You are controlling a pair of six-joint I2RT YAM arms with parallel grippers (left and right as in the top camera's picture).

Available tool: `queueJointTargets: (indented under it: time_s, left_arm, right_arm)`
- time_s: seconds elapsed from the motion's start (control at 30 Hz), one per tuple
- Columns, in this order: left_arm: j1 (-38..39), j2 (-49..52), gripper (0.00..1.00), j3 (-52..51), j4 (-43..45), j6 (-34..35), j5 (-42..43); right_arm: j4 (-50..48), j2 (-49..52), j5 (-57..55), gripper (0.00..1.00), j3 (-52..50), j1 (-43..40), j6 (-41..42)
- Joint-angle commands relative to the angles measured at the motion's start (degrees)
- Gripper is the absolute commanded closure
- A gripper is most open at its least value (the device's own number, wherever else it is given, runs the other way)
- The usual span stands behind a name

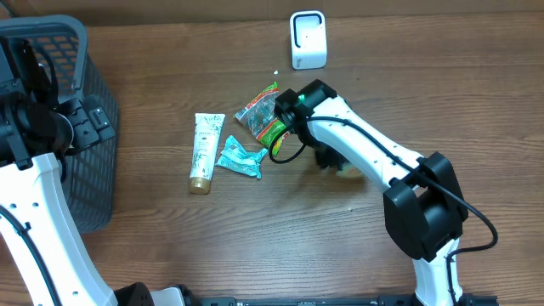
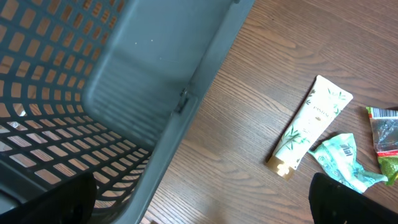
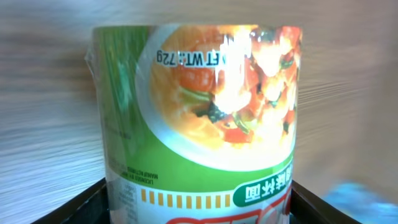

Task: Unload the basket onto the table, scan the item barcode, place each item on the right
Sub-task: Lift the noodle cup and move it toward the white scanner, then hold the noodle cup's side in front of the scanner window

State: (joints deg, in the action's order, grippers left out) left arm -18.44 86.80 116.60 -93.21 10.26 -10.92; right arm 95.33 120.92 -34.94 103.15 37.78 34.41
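Observation:
The item is a cup of noodles (image 3: 199, 118) with a green and white label. It fills the right wrist view, and my right gripper (image 3: 199, 211) is shut on it, one dark finger against each side. No barcode shows on the side facing the camera. In the overhead view this gripper (image 1: 333, 161) sits mid-table under its white arm, and only a pale edge of the cup (image 1: 349, 172) shows. The white scanner (image 1: 308, 39) stands at the table's far edge. My left gripper (image 2: 205, 208) is open and holds nothing. It hangs over the edge of the basket.
A grey mesh basket (image 1: 89, 161) stands at the left edge. Left of the right gripper lie a white tube (image 1: 205, 151), a teal packet (image 1: 240, 159) and a red and green snack packet (image 1: 262, 115). The same tube (image 2: 311, 124) shows in the left wrist view.

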Motion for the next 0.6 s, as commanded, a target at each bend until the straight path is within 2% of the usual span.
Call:
queueJointTargets:
  time_s: [0.0,0.1,0.33,0.5,0.57]
  left_arm:
    - [-0.3,0.1,0.0,0.0,0.1,-1.1,0.3]
    - [-0.3,0.1,0.0,0.0,0.1,-1.1,0.3]
    - [-0.3,0.1,0.0,0.0,0.1,-1.1,0.3]
    - [-0.3,0.1,0.0,0.0,0.1,-1.1,0.3]
    - [-0.3,0.1,0.0,0.0,0.1,-1.1,0.3]
  right_arm:
    - [1.7,-0.3,-21.5,0.31,2.1,0.9,-0.1]
    - [1.7,-0.3,-27.1,0.37,2.1,0.9,-0.1]
    - [1.0,-0.3,-38.8,0.37,2.1,0.9,0.3]
    - [-8.9,-0.3,-34.3,0.29,2.1,0.9,-0.2]
    - [-16.7,-0.3,-25.7,0.3,2.1,0.3,-6.9]
